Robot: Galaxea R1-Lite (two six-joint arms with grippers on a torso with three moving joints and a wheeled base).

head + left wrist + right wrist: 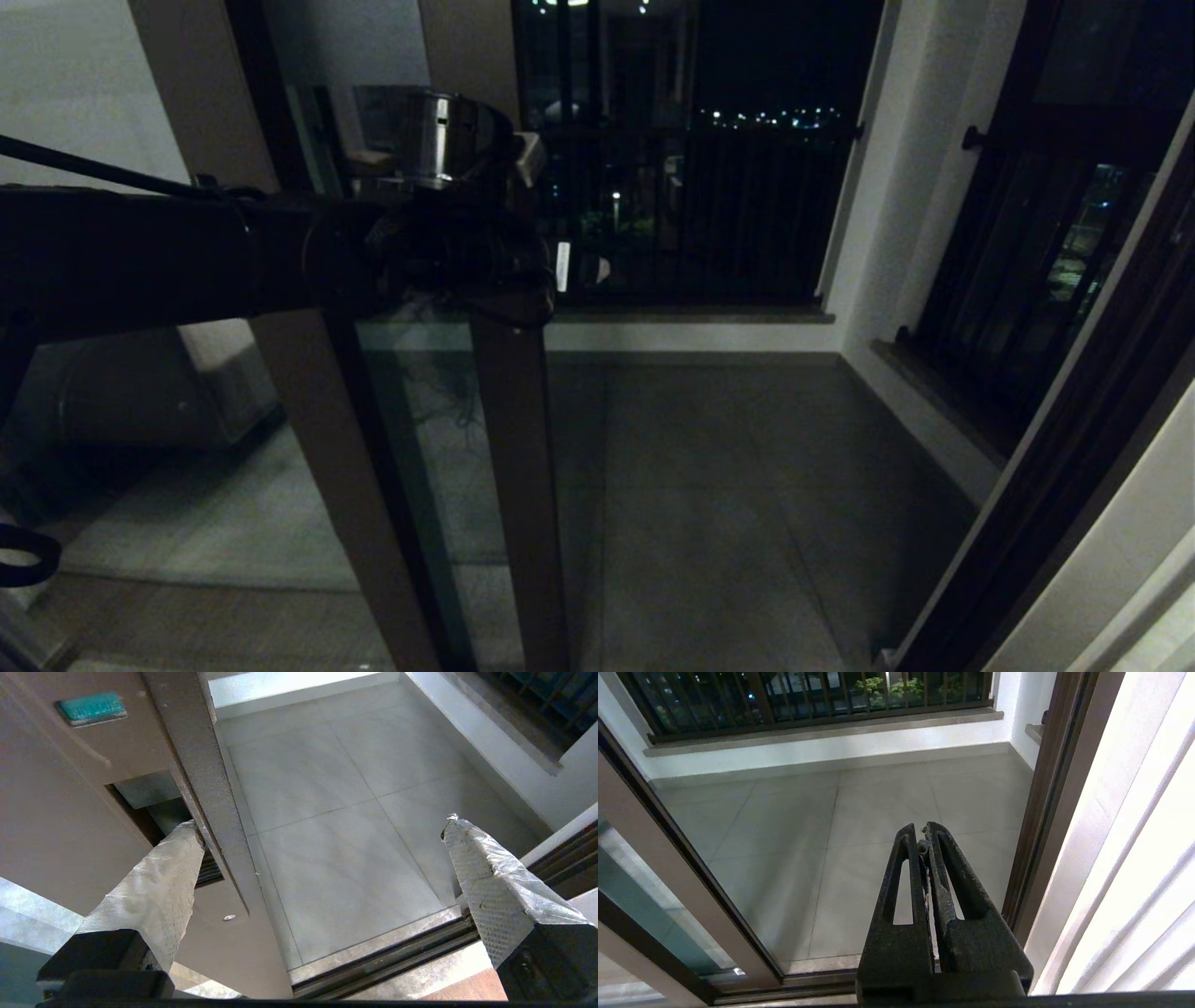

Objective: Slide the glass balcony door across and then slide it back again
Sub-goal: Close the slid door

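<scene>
Glass door first: the tall brown-framed glass balcony door stands slid over to the left, its leading stile overlapping the fixed brown-framed glass panel behind it, so the doorway onto the grey-tiled balcony floor lies open. The left gripper is up at that stile at about handle height, fingers spread wide. One taped, textured finger sits in the narrow dark recessed handle slot on the stile's face; the other hangs free over the open doorway, touching nothing. So it is hooking the recess, not clamping.

The right gripper waits low by the dark door jamb on the right of the opening, its black fingers pressed together on nothing.

My reading is that the door has been drawn across and the return slide is what remains. The risk from here is that single finger: it appears only shallowly seated, so a push at an angle to the floor track could let it ride out of the slot and skid along the frame, leaving the door where it is. A push that leans into the panel instead of along the track could also bind it. The right arm by the jamb may be in the closing path.
</scene>
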